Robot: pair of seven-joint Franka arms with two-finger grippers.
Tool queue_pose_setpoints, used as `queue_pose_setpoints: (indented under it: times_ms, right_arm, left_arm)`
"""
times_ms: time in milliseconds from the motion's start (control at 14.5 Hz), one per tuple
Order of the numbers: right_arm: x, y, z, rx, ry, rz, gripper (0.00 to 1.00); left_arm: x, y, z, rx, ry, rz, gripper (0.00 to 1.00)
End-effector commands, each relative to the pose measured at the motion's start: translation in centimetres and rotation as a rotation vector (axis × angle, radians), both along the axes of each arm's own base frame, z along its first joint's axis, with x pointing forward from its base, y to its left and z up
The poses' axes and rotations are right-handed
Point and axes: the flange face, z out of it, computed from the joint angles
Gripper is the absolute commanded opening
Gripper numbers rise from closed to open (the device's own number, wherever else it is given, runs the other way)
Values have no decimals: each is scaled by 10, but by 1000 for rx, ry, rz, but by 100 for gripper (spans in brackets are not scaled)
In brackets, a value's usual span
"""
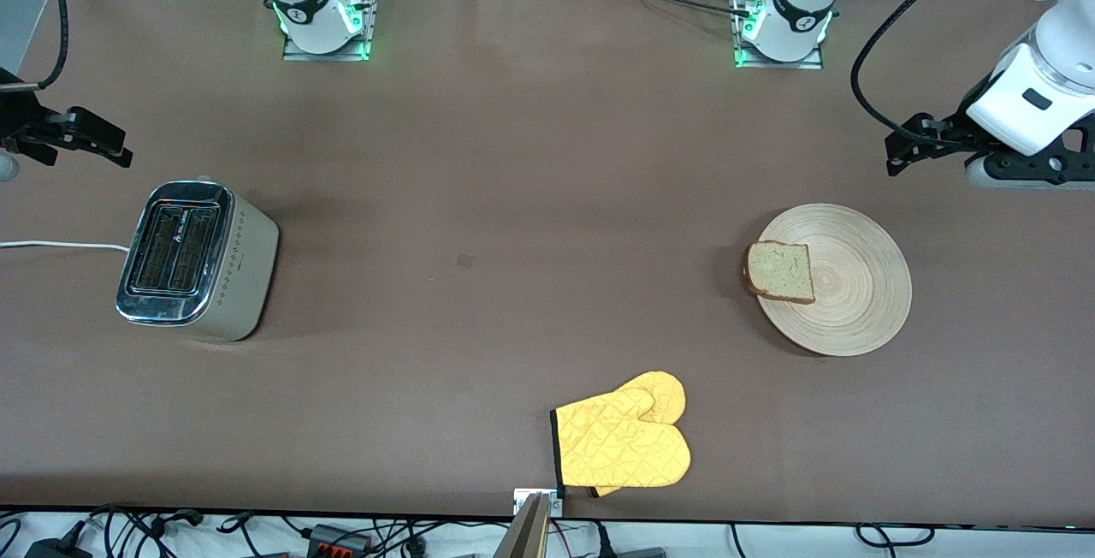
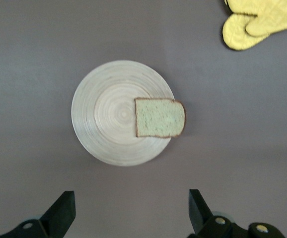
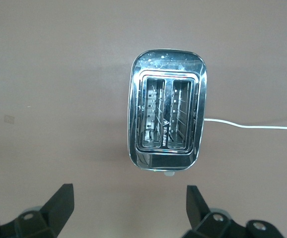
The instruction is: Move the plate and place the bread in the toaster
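Observation:
The pale wooden plate [image 1: 855,293] lies toward the left arm's end of the table. The slice of brown bread [image 1: 780,272] rests flat on it, overhanging the rim on the side toward the right arm's end. The chrome-topped toaster [image 1: 192,260] stands toward the right arm's end, and both its slots show nothing inside [image 3: 167,116]. My left gripper [image 1: 894,156] hangs open over bare table beside the plate [image 2: 104,114], holding nothing [image 2: 132,203]. My right gripper [image 1: 115,145] hangs open over bare table beside the toaster, with nothing between its fingers [image 3: 129,198].
A yellow quilted oven mitt [image 1: 629,442] lies near the table edge closest to the front camera, about midway along it. The toaster's white cord [image 1: 60,245] runs off toward the right arm's end of the table. Brown tabletop spans between toaster and plate.

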Motion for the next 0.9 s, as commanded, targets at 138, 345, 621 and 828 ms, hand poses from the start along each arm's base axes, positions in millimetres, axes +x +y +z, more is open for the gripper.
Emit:
queue_pose_setpoints:
  times_ms: [138, 345, 621, 828]
  right_arm:
    - [-12, 4, 1, 8, 3, 3, 100]
    - [-12, 4, 1, 5, 1, 4, 100]
    - [-12, 3, 1, 5, 4, 2, 100]
    - [-12, 3, 2, 2, 0, 4, 100]
  left_arm:
    - [-9, -13, 24, 21, -12, -92, 100]
    - [-12, -13, 25, 17, -4, -90, 100]
    - [-9, -13, 17, 14, 14, -79, 100]
    - [-5, -3, -1, 3, 95, -61, 100]
